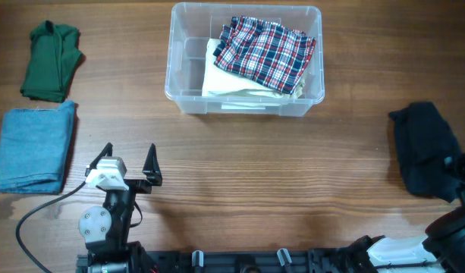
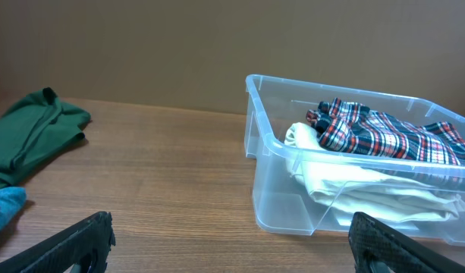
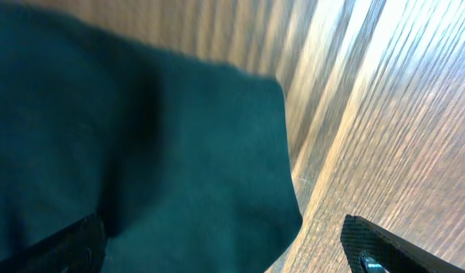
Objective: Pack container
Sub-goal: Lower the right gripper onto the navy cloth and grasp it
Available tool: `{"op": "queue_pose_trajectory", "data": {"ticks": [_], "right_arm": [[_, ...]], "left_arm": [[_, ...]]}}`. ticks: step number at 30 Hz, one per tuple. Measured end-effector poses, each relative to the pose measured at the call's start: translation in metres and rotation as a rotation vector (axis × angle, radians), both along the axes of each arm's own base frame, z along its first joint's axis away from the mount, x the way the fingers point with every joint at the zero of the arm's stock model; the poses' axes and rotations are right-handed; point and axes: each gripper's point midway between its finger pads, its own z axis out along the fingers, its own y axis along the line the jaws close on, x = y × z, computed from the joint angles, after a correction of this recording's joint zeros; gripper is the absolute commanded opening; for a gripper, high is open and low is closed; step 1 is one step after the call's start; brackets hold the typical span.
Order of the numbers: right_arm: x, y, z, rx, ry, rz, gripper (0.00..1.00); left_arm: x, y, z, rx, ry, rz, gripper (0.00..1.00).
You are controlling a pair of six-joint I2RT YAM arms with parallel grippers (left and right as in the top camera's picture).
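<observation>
Container (image 1: 185, 68) ahead-right of left end effector (image 1: 128, 155), spread apart | right end effector (image 3: 224, 246) spread, seemingly over dark cloth (image 3: 141, 136)

Bare table (image 1: 278, 182) lies open across mid-frame. Upper centre, the bin (image 1: 183, 76) has room only along its left wall; plaid cloth (image 1: 266, 51) on white cloth (image 1: 226, 80) fills the rest. Green shirt (image 1: 51, 61) and blue towel (image 1: 35, 148) block the left edge, a dark garment (image 1: 423, 148) the right.

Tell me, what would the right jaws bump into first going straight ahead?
Most likely the dark garment. The right gripper is open, and that cloth fills most of the view ahead between its jaws; bare table shows only to one side. How near it is, I cannot tell.
</observation>
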Motion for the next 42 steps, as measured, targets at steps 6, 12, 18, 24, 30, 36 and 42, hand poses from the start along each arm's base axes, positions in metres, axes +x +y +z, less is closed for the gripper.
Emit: {"op": "queue_pose_trajectory", "data": {"ticks": [6, 12, 18, 24, 30, 36, 42], "right_arm": [[-0.002, 0.013, -0.023, 0.028, -0.028, -0.036, 1.00], [0.005, 0.015, -0.031, 0.015, -0.103, -0.054, 1.00], [0.015, 0.016, -0.038, 0.003, -0.192, -0.049, 1.00], [0.028, 0.014, -0.038, -0.053, -0.301, -0.026, 1.00], [0.039, 0.012, -0.037, -0.113, -0.398, 0.004, 1.00], [0.042, 0.013, -0.036, -0.130, -0.436, 0.020, 0.96], [0.041, 0.014, -0.037, -0.135, -0.452, 0.025, 0.93]], "left_arm": [[0.000, 0.000, 0.000, 0.000, 0.000, 0.000, 1.00], [0.000, 0.000, 0.000, 0.000, 0.000, 0.000, 1.00], [0.000, 0.000, 0.000, 0.000, 0.000, 0.000, 1.00], [0.000, 0.000, 0.000, 0.000, 0.000, 0.000, 1.00], [0.000, 0.000, 0.000, 0.000, 0.000, 0.000, 1.00], [0.000, 0.000, 0.000, 0.000, 0.000, 0.000, 1.00], [0.000, 0.000, 0.000, 0.000, 0.000, 0.000, 1.00]]}}
